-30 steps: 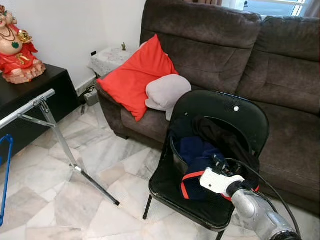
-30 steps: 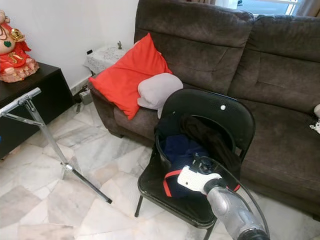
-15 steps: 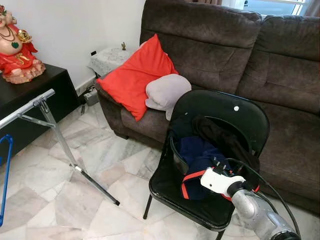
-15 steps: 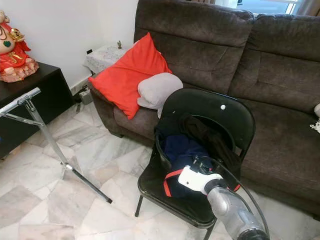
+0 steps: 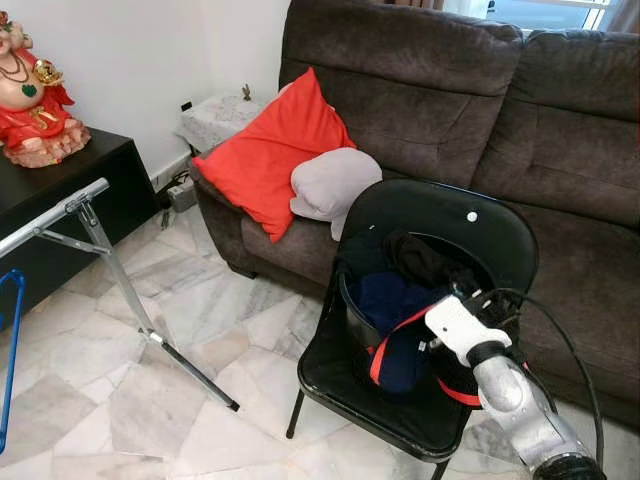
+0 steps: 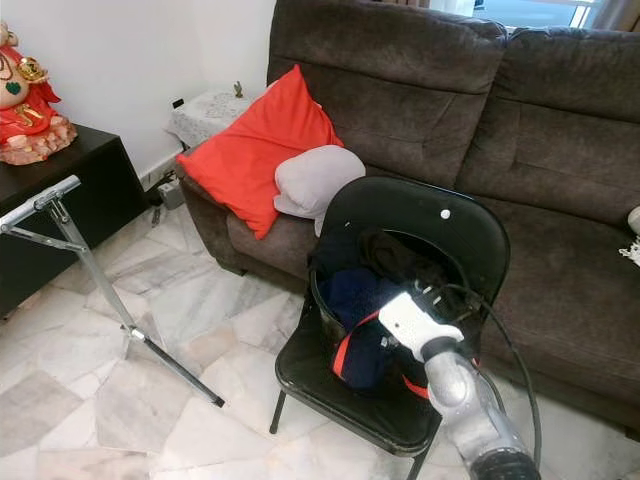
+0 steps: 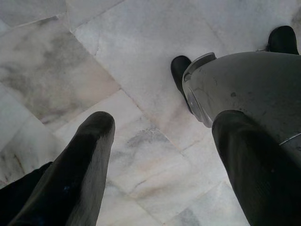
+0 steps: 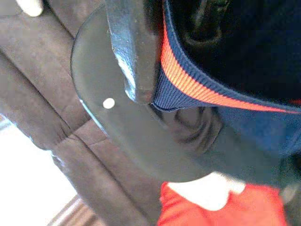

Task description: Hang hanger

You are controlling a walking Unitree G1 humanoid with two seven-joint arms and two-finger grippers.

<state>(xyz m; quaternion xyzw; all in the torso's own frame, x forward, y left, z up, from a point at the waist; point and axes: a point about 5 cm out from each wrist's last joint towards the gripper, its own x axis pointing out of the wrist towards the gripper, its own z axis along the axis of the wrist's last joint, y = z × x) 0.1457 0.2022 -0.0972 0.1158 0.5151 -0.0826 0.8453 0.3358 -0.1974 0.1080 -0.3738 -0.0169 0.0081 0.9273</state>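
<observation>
— Right fingers (image 8: pixel 134 52)?
— Clenched on the orange-red striped hem of the navy-blue fabric garment (image 5: pixel 400 355), just above the seat of the black plastic chair (image 5: pixel 440 215).
— Left fingers (image 7: pixel 89 155)?
— Released, spread wide, hanging over the pale marble tile floor (image 7: pixel 141 56).
— Thin blue hanger (image 5: pixel 10 350)?
— At the far left edge, below the silver metal rack bar (image 5: pixel 55 215), well apart from the chair.

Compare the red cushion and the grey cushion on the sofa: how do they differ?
The red cushion is bright, square and propped upright; the grey cushion is pale, rounded and slumped lower. The red cushion looks larger, and the grey cushion leans against it. Both rest on the brown sofa.
</observation>
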